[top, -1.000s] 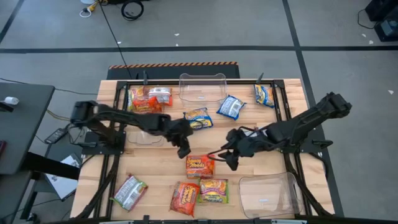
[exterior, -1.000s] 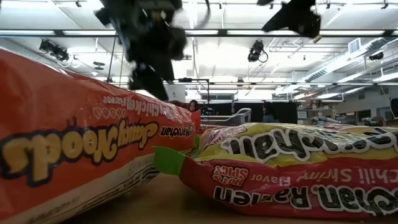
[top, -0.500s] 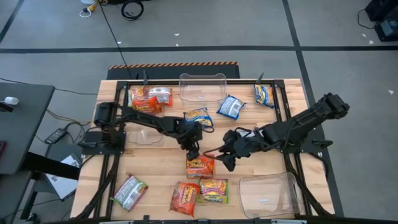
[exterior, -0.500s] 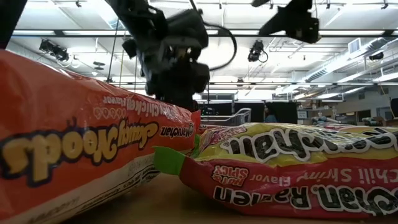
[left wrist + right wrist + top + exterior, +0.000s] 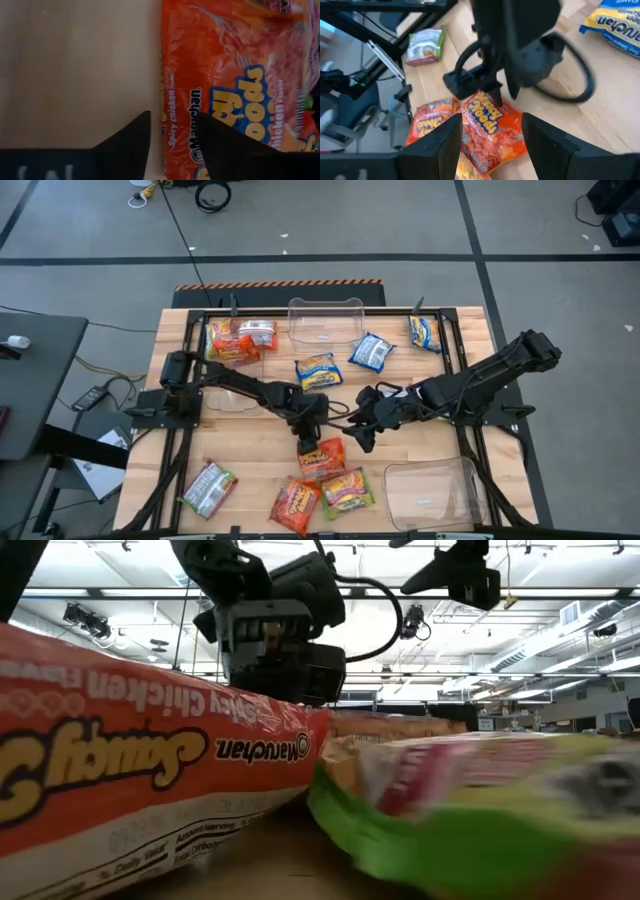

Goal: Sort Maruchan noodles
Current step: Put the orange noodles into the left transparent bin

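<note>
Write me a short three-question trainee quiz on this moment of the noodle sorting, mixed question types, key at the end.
1. True or false: the right end effector is closed on a packet.
2. The left end effector has its fingers astride the edge of which packet? A) a blue one. B) the orange Spicy Chicken packet. C) a silver-white one.
3. Fill in: the clear tray at the high view's lower right holds ___ packets.

Key: 1 false, its fingers stand apart over the table with nothing between them. 2 B. 3 no.
</note>
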You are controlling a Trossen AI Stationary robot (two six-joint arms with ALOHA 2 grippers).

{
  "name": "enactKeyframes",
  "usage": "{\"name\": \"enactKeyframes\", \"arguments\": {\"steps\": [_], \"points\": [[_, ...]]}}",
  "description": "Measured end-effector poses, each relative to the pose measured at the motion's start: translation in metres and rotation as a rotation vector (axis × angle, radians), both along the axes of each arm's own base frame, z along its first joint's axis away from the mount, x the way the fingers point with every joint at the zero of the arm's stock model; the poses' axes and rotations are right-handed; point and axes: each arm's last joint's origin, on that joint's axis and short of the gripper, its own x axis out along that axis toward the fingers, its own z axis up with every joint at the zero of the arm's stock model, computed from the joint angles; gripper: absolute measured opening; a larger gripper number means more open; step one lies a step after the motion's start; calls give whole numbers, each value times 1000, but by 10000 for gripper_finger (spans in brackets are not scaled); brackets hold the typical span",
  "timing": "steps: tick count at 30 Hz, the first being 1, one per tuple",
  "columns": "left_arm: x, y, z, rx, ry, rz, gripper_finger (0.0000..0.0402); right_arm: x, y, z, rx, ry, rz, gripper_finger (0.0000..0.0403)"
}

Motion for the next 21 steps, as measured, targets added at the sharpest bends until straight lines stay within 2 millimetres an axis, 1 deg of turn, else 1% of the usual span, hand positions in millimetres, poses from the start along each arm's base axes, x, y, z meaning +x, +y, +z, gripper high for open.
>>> {"name": "enactKeyframes", "arguments": {"steps": [4,8,9,12,16,18,21], "points": [[-1,-2,-1,30,4,11,99,-1,-1,2,5,-4,-8,208],[-2,4,1,38,20,30,21,-2,-1,2,7,-3,-9,203],[-3,6,3,38,24,35,12,-2,-1,3,9,-3,-10,202],[-10,13,17,50,30,36,7,-3,0,3,13,-7,-8,197],[-21,20,46,65,4,31,7,-4,1,4,18,-6,1,194],[-24,20,57,52,-22,45,17,-4,1,4,19,-8,1,194],[-23,16,61,28,-44,47,47,-3,1,4,21,-12,1,194]]}}
